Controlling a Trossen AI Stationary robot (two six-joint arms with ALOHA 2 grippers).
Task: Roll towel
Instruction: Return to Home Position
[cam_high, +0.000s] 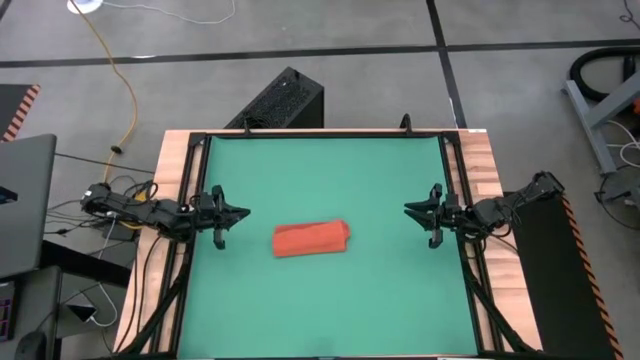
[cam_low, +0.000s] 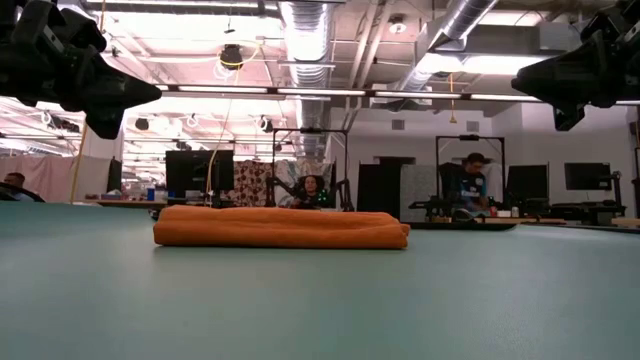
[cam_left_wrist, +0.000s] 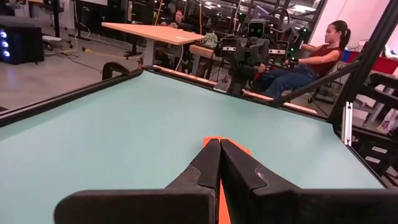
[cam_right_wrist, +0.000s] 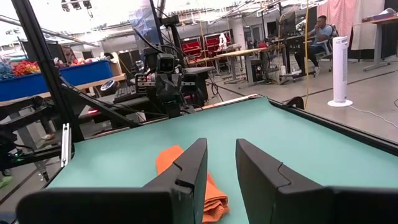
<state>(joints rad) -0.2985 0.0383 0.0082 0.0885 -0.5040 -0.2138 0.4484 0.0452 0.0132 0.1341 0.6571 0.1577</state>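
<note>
Left claw clenched empty near the green mat's left edge, right claw spread near its right. Towel sits rolled mid-mat. Roll looks loose-ish, so clipping it could unfurl it.

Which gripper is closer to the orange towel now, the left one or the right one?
Left. The left gripper hangs just off the towel at its left end; the right gripper hangs farther off, beyond the other end. Neither touches it.

Bright, even overhead light; glaring ceiling lamps in low view; soft shadows.
</note>
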